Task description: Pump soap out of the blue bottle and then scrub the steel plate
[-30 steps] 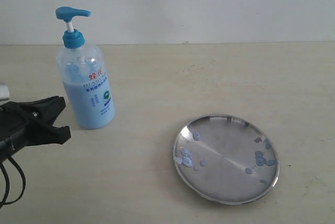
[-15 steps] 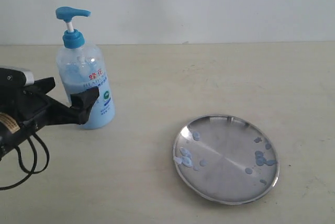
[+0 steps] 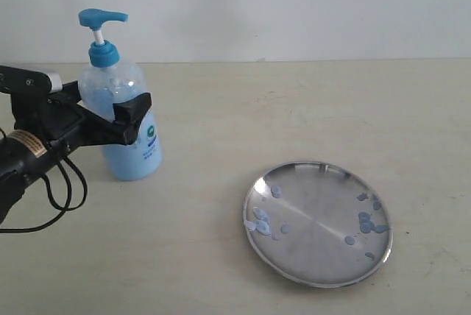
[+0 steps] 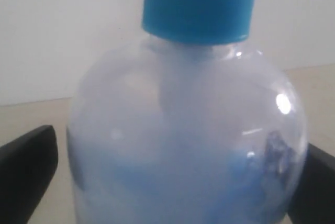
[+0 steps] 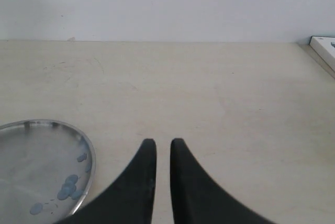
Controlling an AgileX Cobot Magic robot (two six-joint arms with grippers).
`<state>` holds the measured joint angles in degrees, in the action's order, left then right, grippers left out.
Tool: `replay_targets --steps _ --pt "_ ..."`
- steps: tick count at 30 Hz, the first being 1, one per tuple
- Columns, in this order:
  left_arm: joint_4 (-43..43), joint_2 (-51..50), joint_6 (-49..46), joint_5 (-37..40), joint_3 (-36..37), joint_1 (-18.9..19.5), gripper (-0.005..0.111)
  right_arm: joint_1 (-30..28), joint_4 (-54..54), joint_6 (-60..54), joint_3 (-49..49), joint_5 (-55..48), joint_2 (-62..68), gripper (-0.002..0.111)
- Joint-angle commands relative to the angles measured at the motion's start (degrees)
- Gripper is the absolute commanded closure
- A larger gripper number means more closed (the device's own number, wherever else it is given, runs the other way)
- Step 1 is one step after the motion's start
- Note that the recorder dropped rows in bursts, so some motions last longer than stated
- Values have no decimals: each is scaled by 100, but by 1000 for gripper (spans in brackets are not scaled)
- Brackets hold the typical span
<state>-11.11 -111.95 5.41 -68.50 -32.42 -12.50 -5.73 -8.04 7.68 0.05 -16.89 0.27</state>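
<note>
The blue bottle stands upright at the back left of the table, its blue pump head raised and light blue soap filling its lower part. My left gripper is open, with one black finger on each side of the bottle's upper body; a thin gap shows beside one finger. The steel plate lies flat at the front right, dotted with pale blue soap blobs. My right gripper is shut and empty, in the air to the right of the plate, and out of the exterior view.
The left arm's black cable hangs in a loop in the air to the left of the bottle. A white flat object lies at the table's edge in the right wrist view. A pale wall closes off the back of the table.
The left gripper has risen and moved right, from beside the bottle's base to straddling its upper body. Bottle and plate have not moved.
</note>
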Motion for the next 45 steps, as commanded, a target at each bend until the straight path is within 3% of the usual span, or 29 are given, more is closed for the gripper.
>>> replay_targets --steps 1,11,15,23,28,38,45 --pt "-147 -413 66 88 -325 -14 -2 -37 13 -16 -5 101 -27 107" --pt "-335 -1148 66 88 -911 -14 -2 -37 13 -16 -5 101 -27 107" --pt "-325 -1290 66 124 -1014 -14 7 -37 13 -16 -5 101 -27 107" --pt "-286 -1302 66 71 -1028 -14 71 -37 13 -16 -5 101 -27 107" --pt "-286 -1302 54 83 -1028 -14 102 -37 13 -16 -5 101 -27 107" --pt "-397 -1302 -139 84 -1028 -14 102 -37 13 -16 -5 101 -27 107" --pt "-1446 -1225 -446 97 -1028 -14 102 -37 -261 -276 -5 99 -27 107"
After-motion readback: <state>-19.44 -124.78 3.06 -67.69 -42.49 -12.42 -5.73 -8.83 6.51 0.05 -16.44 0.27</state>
